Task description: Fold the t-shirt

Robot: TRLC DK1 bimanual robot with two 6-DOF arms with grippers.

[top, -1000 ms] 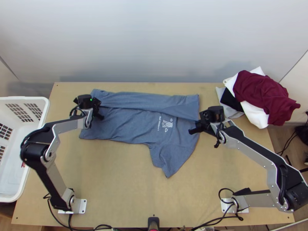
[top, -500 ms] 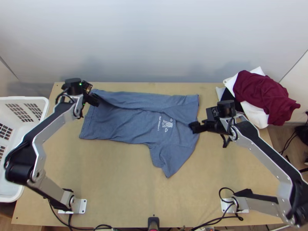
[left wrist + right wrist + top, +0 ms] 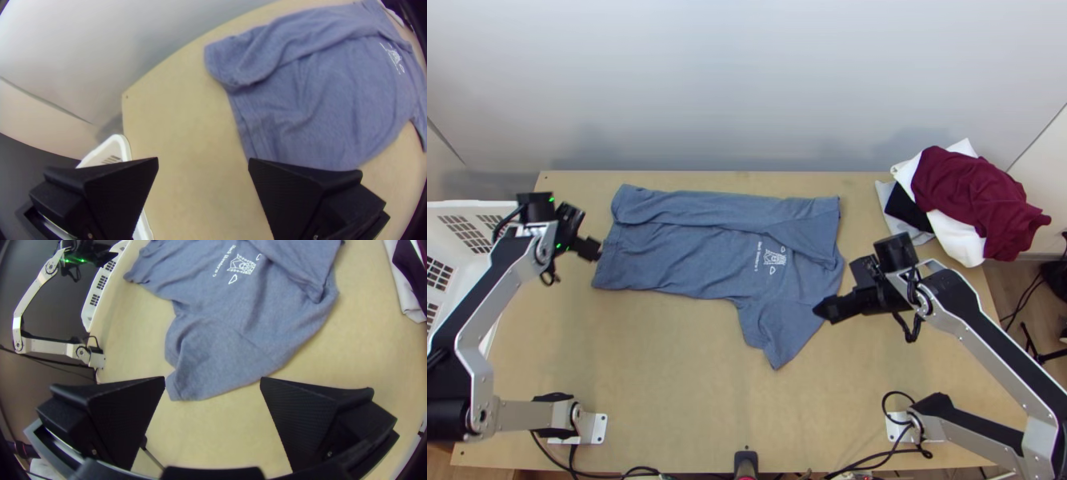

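The blue-grey t-shirt (image 3: 699, 252) lies on the table with its far long side folded over in a strip; one sleeve points toward the near edge. My left gripper (image 3: 593, 250) is in the top view just left of the shirt's hem, and in the left wrist view the left gripper (image 3: 203, 162) stands open beside the shirt (image 3: 329, 102). Over the shirt's right edge near the sleeve is my right gripper (image 3: 821, 312); in the right wrist view this right gripper (image 3: 212, 382) is open, nothing held, with the sleeve (image 3: 209, 369) beyond it.
A white basket (image 3: 451, 210) stands at the table's left side, partly under the left arm. At the back right lies a pile of dark red, white and black cloth (image 3: 971, 200). Bare wood (image 3: 691, 384) stretches along the near part of the table.
My left gripper has moved left off the shirt's far left corner and a little nearer. The right gripper has shifted toward the near edge, by the sleeve. The shirt's folded strip looks much the same.
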